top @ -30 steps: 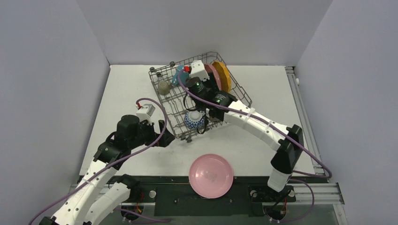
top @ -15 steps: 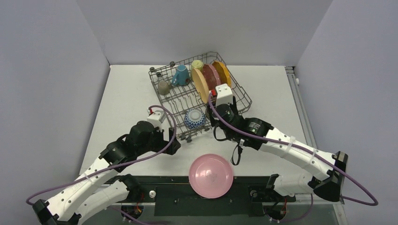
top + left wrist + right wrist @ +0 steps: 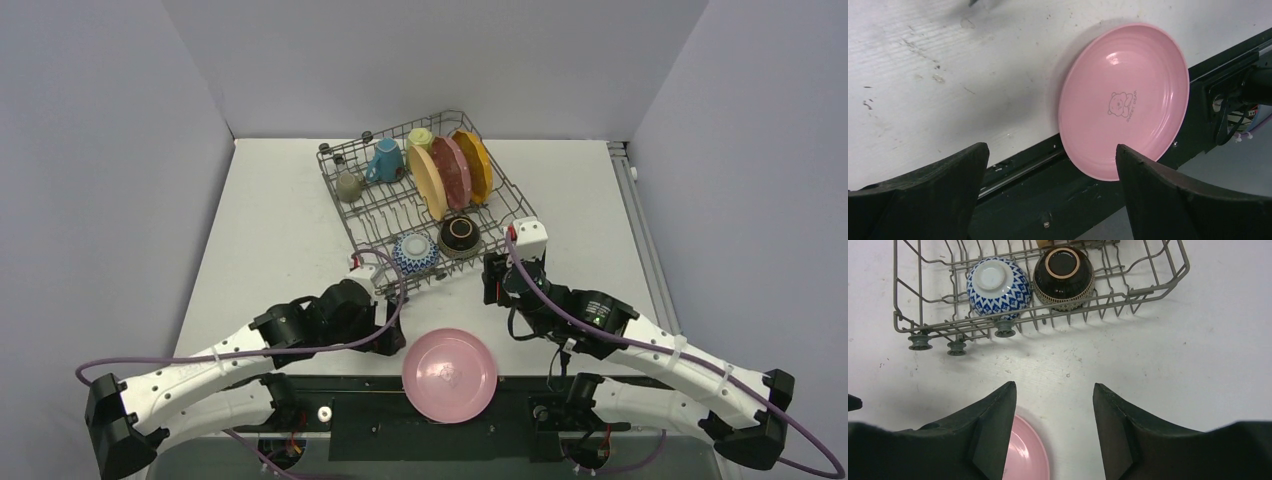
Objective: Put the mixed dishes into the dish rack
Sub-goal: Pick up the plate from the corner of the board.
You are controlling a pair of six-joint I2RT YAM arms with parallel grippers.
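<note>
Edge case: the light pink plate (image 3: 450, 374) is set at the worktop (image 3: 270, 230) rim, and both tools are empty.
From above, the plate is seen overhanging the near edge between the left tool (image 3: 388, 335) and the right tool (image 3: 493, 287), with bare worktop parting it from the dish rack (image 3: 380, 205). At the left wrist, the jaws are spread wide and nothing is held. At the right wrist, the jaws are parted and empty, and the rack's near rim is faced.

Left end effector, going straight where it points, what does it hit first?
Likely the round light pink plate, lying flat just ahead of the open left end effector; depth is unclear.
</note>
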